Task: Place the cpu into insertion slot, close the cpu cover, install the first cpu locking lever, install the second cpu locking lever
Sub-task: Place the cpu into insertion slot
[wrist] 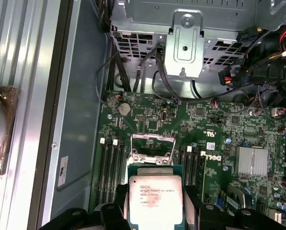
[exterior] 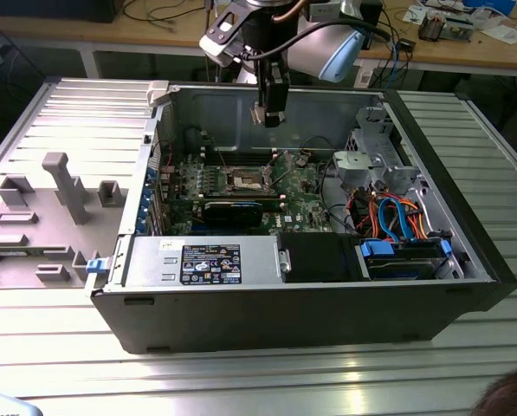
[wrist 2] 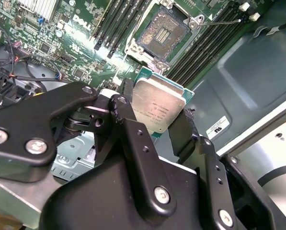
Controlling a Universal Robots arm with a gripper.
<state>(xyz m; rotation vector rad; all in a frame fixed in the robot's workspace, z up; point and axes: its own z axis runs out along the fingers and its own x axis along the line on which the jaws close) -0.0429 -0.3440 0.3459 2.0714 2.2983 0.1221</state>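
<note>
My gripper [exterior: 269,114] hangs above the open computer case, over the motherboard's far edge. It is shut on the cpu [wrist 2: 157,106], a flat square chip with a silvery face, clamped by two opposite edges between the black fingers [wrist 2: 182,128]. The first wrist view has the cpu [wrist: 154,196] just short of the socket. The insertion slot [wrist 2: 164,31] lies open on the green board, dark inside a silver rim, and sits in the board's middle [exterior: 245,180]. The cpu cover [wrist: 152,142] stands swung up at the socket's far side. A thin wire lever [wrist 2: 219,22] lies beside the slot.
Black memory slots [wrist 2: 205,45] flank the socket on both sides. A metal drive cage [exterior: 375,160] and bundled cables [exterior: 397,212] fill the exterior view's right of the case. The power supply [exterior: 210,260] lines the near wall. A grey fixture [exterior: 59,182] sits outside on the exterior view's left.
</note>
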